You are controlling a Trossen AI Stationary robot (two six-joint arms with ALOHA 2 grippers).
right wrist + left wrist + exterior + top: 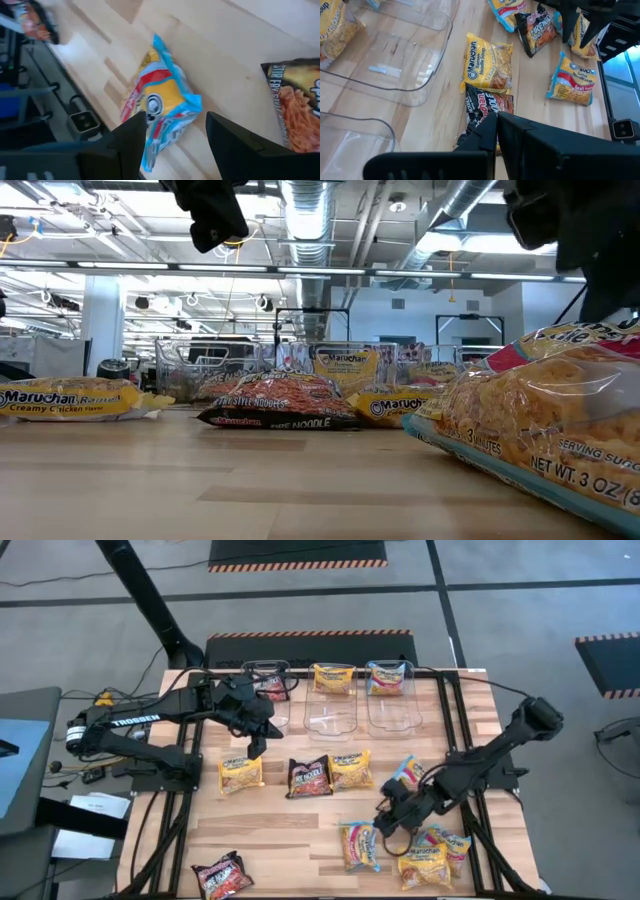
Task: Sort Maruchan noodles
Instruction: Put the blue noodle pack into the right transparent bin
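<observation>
Maruchan noodle packets lie flat on the wooden table (300, 830): two yellow ones (240, 773) (350, 768), a dark one (309, 777) between them, and a light-blue one (407, 772). My right gripper (175, 125) hovers open over one end of a blue-and-pink packet (160, 100) near the front right (360, 845), one finger to each side. My left gripper (255, 745) hangs shut in the air above the left yellow packet, holding nothing; its wrist view shows the dark packet (487, 107) below it.
Three clear tubs stand at the far edge, holding a dark packet (272, 688), a yellow one (333, 678) and a blue one (385, 678). More packets lie at the front right (425, 865) (452, 845), and a dark one at the front left (222, 875).
</observation>
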